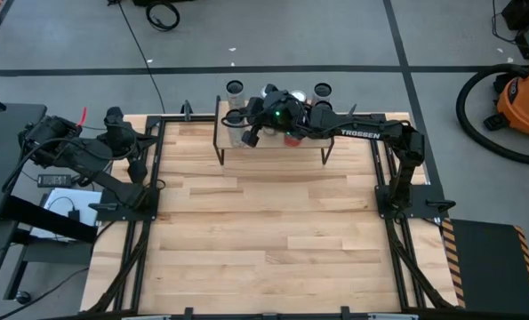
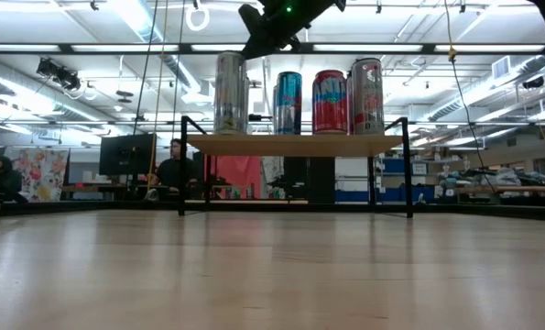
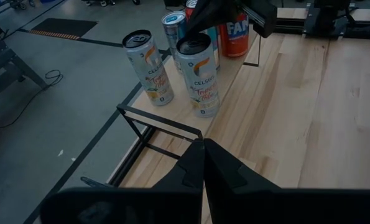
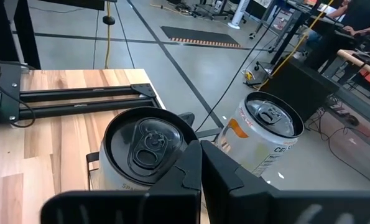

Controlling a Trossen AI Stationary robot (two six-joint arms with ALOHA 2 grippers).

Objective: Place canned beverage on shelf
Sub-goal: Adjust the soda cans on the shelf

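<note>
The shelf [image 2: 295,144], a light-wood board on thin black legs, stands at the table's far edge. Several cans rest upright on it: two white cans [image 3: 200,74] [image 3: 148,65] at its left end, then a blue can [image 2: 288,103], a red can [image 2: 330,101] and a silver-and-red can [image 2: 367,96]. My right gripper [image 4: 200,149] is shut. It reaches in from the right, slanting down, with its tips just over the top [image 4: 148,146] of the nearer white can. My left gripper [image 3: 203,152] is shut on nothing and held up by the table's left edge, pointing toward the shelf. My right gripper's shut fingertips [image 2: 249,48] stand at the rim of the nearer white can's top [image 4: 172,134], coming from the table's right and slanting down. I cannot tell whether they touch the rim or hover just above it. The can stands upright on the shelf.
The wide wooden tabletop [image 1: 273,240] spreads out in front of the shelf. Black frame rails [image 1: 140,231] [image 1: 397,240] run along the table's left and right sides. An orange vacuum [image 1: 522,98] sits on the floor at the far right, and people sit at desks [image 2: 173,165] beyond the table.
</note>
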